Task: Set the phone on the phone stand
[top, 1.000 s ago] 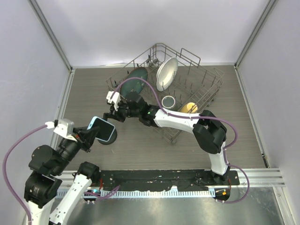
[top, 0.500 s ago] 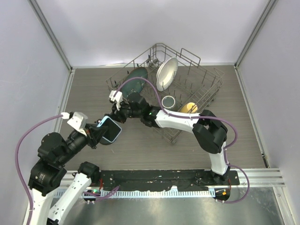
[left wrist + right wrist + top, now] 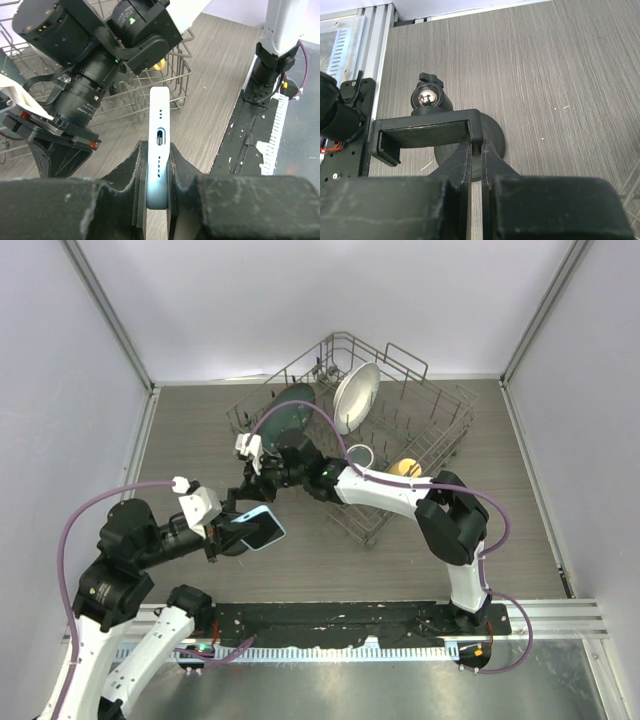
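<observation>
Top external, phone [image 3: 264, 529] in left fingers [image 3: 230, 524], rack [image 3: 441, 430] holding white plate [image 3: 356, 396]

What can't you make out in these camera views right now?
Left wrist: light-blue-cased phone shows only its port edge, gripped by the left end effector; screen unseen.
Right wrist: black disc-based phone stand has its base partly behind the right end effector.
Top: stand largely hidden under phone.

The phone [image 3: 262, 528] is held above the phone stand [image 3: 427, 134] (dish rack [image 3: 440, 430] behind, holding plates [image 3: 356, 395])
</observation>
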You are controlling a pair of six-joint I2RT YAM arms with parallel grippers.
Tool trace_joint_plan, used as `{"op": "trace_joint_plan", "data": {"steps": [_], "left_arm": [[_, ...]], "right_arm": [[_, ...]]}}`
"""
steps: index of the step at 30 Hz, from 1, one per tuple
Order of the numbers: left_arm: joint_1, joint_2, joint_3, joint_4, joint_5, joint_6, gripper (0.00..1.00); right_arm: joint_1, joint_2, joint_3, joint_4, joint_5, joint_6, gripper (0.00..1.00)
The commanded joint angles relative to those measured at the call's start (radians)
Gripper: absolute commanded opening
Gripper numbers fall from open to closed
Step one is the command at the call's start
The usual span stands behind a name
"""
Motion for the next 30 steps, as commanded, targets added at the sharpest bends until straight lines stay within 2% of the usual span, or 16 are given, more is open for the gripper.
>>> {"op": "trace_joint_plan", "data": {"steps": [1, 5, 10, 14, 18, 23, 30], "left_arm": [[-0.002, 0.031, -0.011, 0.120, 0.078, 0.081, 0.00], [-0.002, 0.121, -0.044, 0.182, 0.069, 0.115, 0.00], [-0.003, 0.249, -0.018, 0.172, 0.034, 0.175, 0.00], [-0.003, 0.295, -0.029, 0.226, -0.061, 0.199, 0.00], [-0.003, 0.287, -0.051, 0.268, -0.158, 0.235, 0.00], [0.000, 0.272, -0.085, 0.317, -0.163, 0.236, 0.00], [0.012, 0.232, -0.191, 0.429, -0.203, 0.161, 0.00]], "right_arm": [[-0.016, -0.027, 0.021, -0.148, -0.121, -0.054, 0.01], [-0.020, -0.013, 0.031, -0.152, -0.144, -0.060, 0.01], [-0.020, -0.018, 0.014, -0.145, -0.154, -0.064, 0.01], [-0.030, -0.019, 0.009, -0.142, -0.184, -0.064, 0.01], [-0.034, -0.019, 0.008, -0.149, -0.218, -0.081, 0.01], [-0.036, -0.015, 0.014, -0.178, -0.267, -0.104, 0.01], [-0.040, -0.036, -0.020, -0.163, -0.261, -0.112, 0.01]]}}
